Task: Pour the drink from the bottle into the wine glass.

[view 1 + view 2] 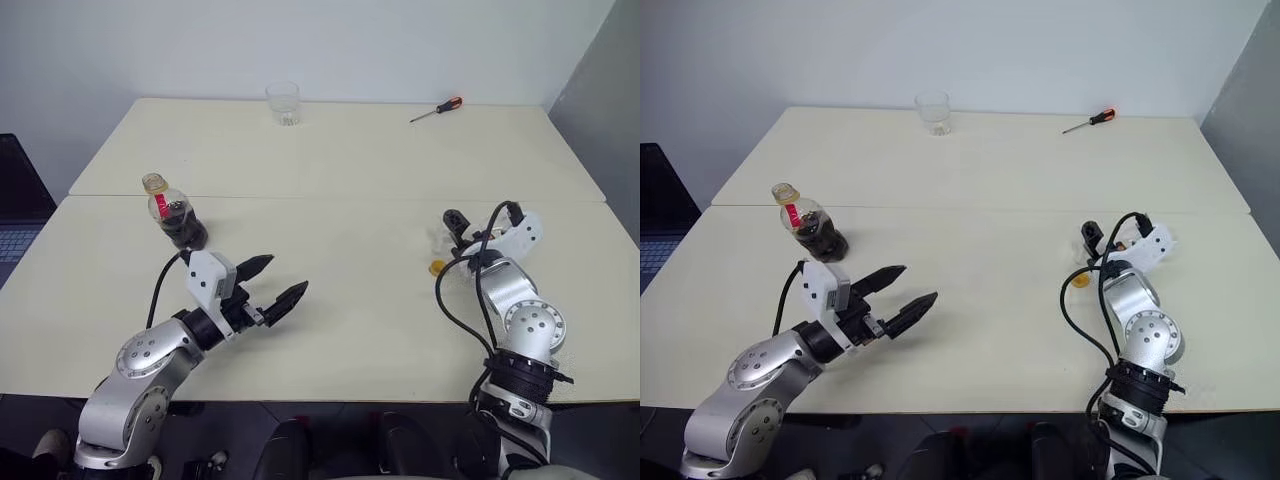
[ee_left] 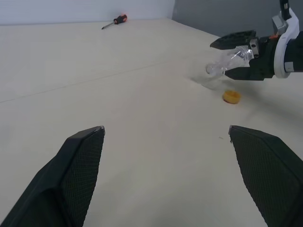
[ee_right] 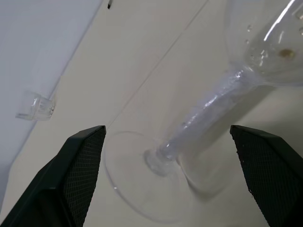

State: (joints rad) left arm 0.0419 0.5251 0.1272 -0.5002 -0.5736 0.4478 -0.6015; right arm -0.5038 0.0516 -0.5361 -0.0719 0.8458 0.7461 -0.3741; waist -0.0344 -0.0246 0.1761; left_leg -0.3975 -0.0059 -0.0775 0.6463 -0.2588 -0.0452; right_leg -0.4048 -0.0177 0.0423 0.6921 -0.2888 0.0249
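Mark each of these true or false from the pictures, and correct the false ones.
1. The left gripper has open, empty jaws. True.
2. The screwdriver lies beside the bottle. False: it lies near the table's far right corner, well away from the bottle.
3. A yellow cap lies on the table near the right gripper. True.
4. The right gripper's jaws are shut on the wine glass. False: they stand open, either side of its stem.
5. The tumbler holds the dark drink. False: it looks empty.

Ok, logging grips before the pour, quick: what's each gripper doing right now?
Left gripper: open, holding nothing, near the bottle.
Right gripper: open, fingers either side of the wine glass, not closed on it.
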